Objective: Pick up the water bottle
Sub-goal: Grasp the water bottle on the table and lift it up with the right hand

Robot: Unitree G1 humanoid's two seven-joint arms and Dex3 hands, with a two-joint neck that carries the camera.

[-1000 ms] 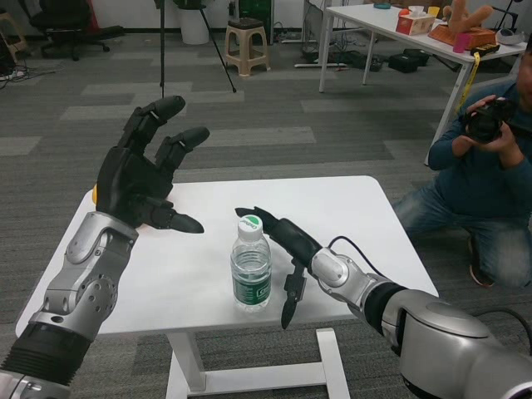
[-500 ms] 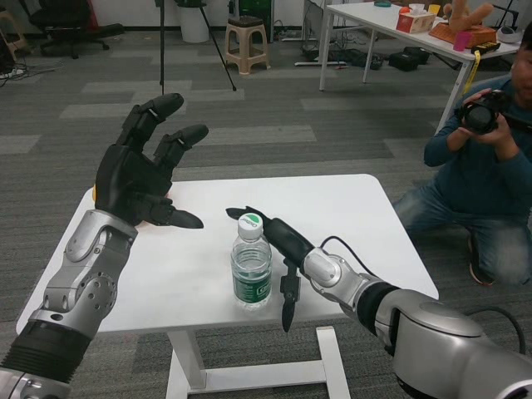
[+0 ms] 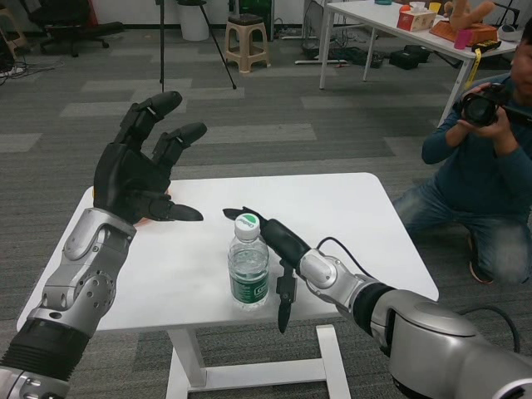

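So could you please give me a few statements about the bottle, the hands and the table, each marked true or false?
1. The bottle stands upright on the table. True.
2. The left hand grips the bottle. False: it is raised with fingers spread, holding nothing, well left of the bottle.
3. The right hand is just right of the bottle, fingers apart and not closed on it. True.
4. The bottle has no cap. False: a white cap is on it.
5. A person crouches right of the table with a camera. True.
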